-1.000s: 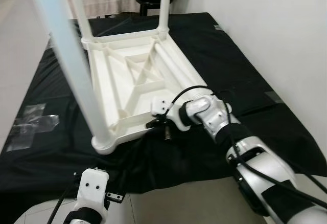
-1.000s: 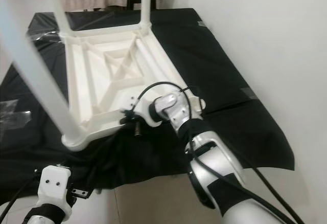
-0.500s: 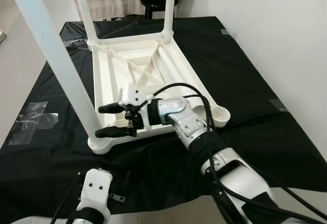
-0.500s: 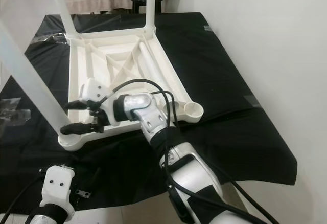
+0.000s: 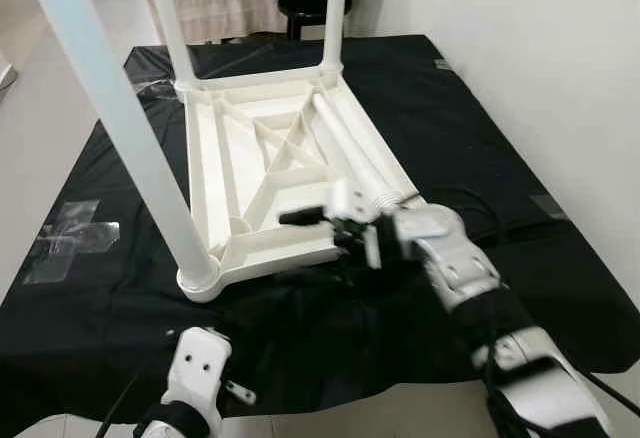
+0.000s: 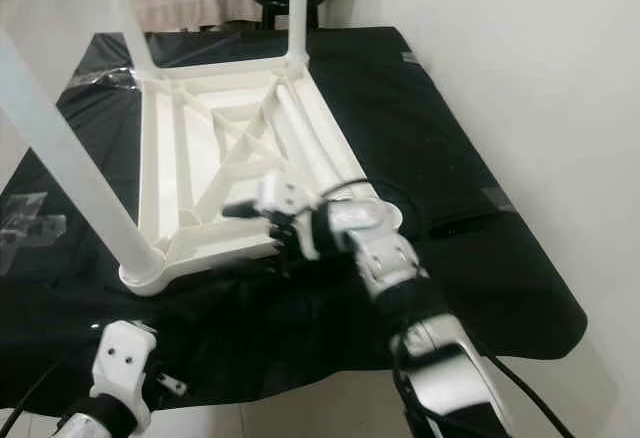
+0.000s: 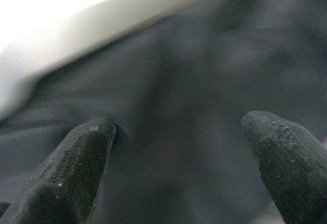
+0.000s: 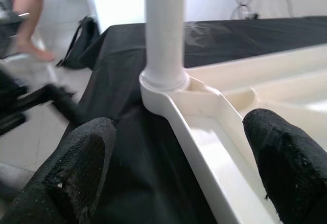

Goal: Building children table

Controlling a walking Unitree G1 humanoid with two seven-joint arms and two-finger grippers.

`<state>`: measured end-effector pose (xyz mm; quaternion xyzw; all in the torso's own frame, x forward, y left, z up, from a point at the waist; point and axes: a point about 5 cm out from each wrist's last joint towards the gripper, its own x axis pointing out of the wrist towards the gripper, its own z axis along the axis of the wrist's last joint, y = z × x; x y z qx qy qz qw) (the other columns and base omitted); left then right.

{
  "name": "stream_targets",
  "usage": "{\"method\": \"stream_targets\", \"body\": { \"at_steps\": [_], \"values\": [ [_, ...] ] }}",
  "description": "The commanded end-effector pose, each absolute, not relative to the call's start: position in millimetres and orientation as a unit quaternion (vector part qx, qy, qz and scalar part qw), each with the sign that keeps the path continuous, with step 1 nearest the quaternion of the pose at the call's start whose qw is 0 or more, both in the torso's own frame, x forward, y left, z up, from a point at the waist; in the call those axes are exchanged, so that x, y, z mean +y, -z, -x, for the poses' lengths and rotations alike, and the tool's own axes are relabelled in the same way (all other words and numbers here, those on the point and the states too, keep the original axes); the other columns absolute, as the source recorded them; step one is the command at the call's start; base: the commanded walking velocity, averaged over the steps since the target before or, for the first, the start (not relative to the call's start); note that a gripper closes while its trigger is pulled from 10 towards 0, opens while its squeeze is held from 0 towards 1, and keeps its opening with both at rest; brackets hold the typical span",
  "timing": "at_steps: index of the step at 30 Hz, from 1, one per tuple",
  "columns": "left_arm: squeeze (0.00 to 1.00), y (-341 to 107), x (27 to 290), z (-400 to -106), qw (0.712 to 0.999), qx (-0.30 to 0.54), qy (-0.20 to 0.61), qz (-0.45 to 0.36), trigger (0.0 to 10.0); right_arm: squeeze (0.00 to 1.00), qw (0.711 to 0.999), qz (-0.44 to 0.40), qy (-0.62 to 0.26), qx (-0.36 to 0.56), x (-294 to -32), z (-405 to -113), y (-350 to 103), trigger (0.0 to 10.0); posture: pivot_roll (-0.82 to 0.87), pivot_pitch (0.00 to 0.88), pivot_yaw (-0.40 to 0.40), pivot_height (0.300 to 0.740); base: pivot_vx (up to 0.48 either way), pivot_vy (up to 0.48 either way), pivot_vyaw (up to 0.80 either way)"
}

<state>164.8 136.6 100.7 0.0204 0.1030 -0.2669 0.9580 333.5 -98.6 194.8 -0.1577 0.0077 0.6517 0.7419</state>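
The upside-down white kids' table sits on the black-covered desk, and the right pincer, wide open and empty, hovers at its near edge, with the loose leg lying lengthwise just beyond.

R end effector extended fwd, fingers apart; L end effector low, fingers apart.

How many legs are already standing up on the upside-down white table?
3: one leg at the near left corner, one at the far left, one at the far right. A fourth leg lies loose inside the table; the near right corner is hidden by the right gripper.
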Motion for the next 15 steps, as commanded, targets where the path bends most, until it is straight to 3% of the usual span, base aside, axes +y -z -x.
{"method": "stream_targets", "body": {
  "at_steps": [1, 3, 6, 15],
  "values": [
    [0.0, -104.5, 134.8, -158.7, 0.943, 0.114, 0.314, -0.002, 10.0, 0.0, 0.75, 0.144, -0.645, -0.003, -102.1, -331.8, -197.7, 10.0, 0.06, 0.131, -0.012, 0.74, 0.0, 0.0, 0.0],
    [0.0, -108.6, 138.8, -159.9, 0.941, 0.114, 0.318, -0.002, 10.0, 0.0, 0.766, 0.141, -0.627, -0.002, -106.6, -333.5, -195.3, 10.0, 0.06, 0.13, -0.011, 0.74, 0.0, 0.0, 0.0],
    [0.0, -121.5, 155.6, -169.2, 0.948, 0.105, 0.301, -0.006, 10.0, 0.0, 0.845, 0.125, -0.52, 0.01, -123.9, -350.3, -185.8, 10.0, 0.07, 0.127, -0.008, 0.74, 0.0, 0.0, 0.0],
    [0.0, -139.4, 153.2, -165.4, 0.937, 0.086, 0.336, 0.036, 10.0, 0.0, 0.888, 0.083, -0.451, 0.008, -140.1, -352.4, -186.4, 10.0, 0.06, 0.129, -0.007, 0.74, 0.0, 0.0, 0.0]
  ]
}}
